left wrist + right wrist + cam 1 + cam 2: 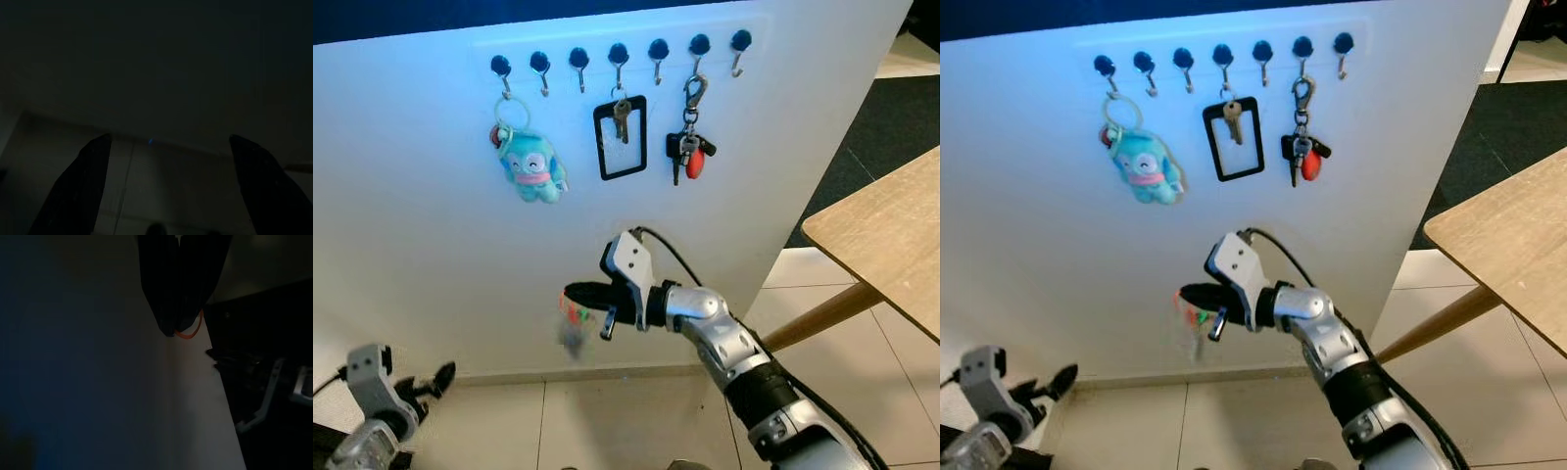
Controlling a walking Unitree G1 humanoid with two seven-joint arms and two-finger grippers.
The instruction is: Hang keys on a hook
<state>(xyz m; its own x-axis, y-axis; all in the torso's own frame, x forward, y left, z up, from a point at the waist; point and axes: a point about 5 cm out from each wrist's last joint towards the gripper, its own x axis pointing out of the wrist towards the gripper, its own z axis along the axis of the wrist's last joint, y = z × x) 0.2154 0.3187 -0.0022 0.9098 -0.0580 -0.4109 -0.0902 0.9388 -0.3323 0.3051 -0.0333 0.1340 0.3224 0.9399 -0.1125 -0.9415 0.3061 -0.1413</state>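
Left eye view: right gripper [576, 293] pinches blurry keys [573, 323] with a red-green tag, below the hooks [619, 54]; left gripper [435, 377] hangs open.

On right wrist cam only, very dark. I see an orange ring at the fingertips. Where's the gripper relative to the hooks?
Observer: The right gripper sits well below the hooks, with the keys dangling from it in front of the white board.
Operator: Any hooks free?
Observer: Four of seven. One is the third hook from the robot's left.
Operator: What's on the rest?
Observer: A teal plush keychain, a black-framed key and a key bunch.
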